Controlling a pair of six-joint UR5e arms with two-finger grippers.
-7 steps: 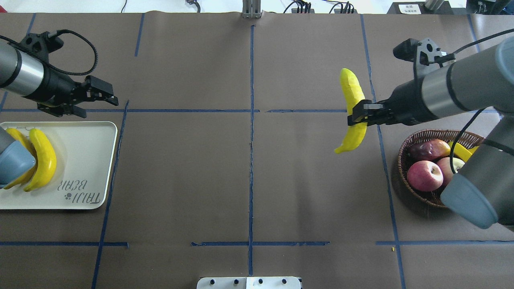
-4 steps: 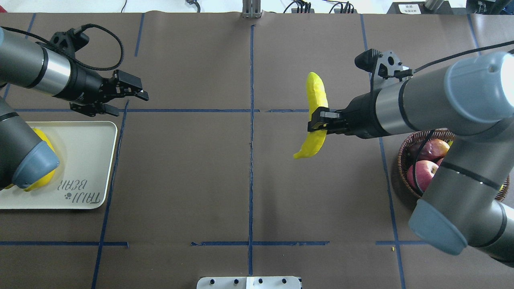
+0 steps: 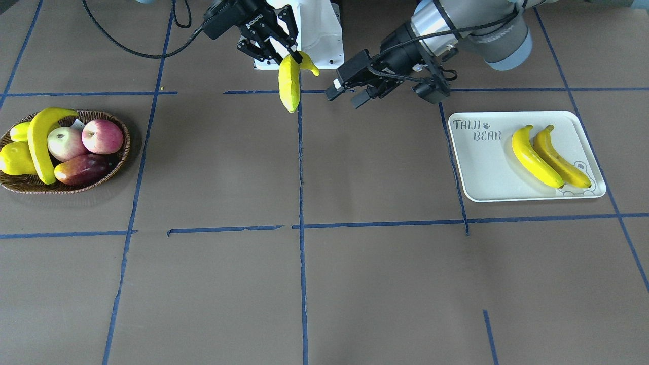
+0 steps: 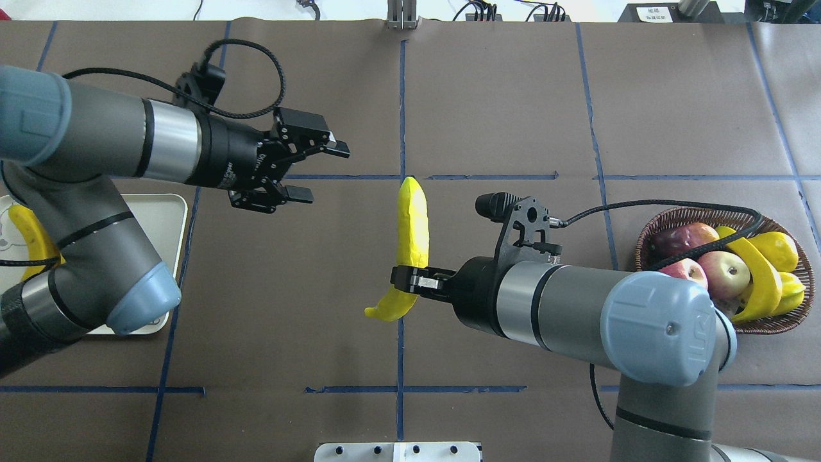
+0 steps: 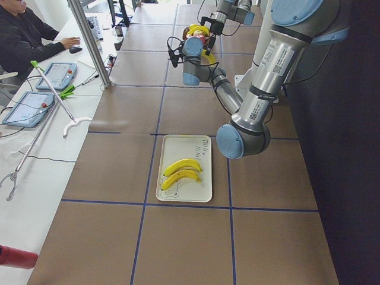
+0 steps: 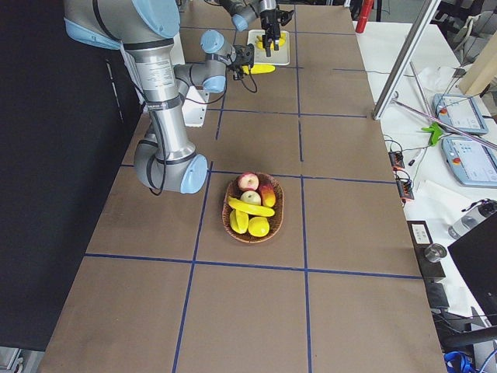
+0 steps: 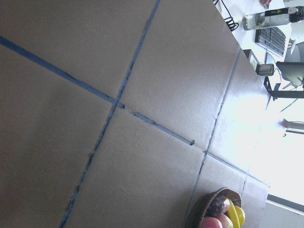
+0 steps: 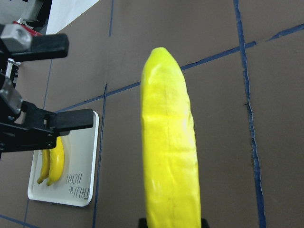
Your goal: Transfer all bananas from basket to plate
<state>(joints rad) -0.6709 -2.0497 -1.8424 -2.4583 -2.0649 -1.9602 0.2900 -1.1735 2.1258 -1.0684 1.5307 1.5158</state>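
Within the last second the right claw (image 4: pixel 410 282), clamped on a banana (image 4: pixel 412 231), has carried it from beside the basket (image 4: pixel 646 239) to the centre line of the counter (image 4: pixel 513 96), while the left claw (image 4: pixel 330 174), jaws apart, has advanced from the plate (image 4: pixel 174 212), indicating an imminent handover.

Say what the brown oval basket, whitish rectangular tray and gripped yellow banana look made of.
Brown oval basket: woven wicker, matt; braided strands show. Whitish rectangular tray: probably plastic or melamine, smooth, printed lettering. Gripped yellow banana: likely a plastic or foam imitation; uniform, unblemished skin.
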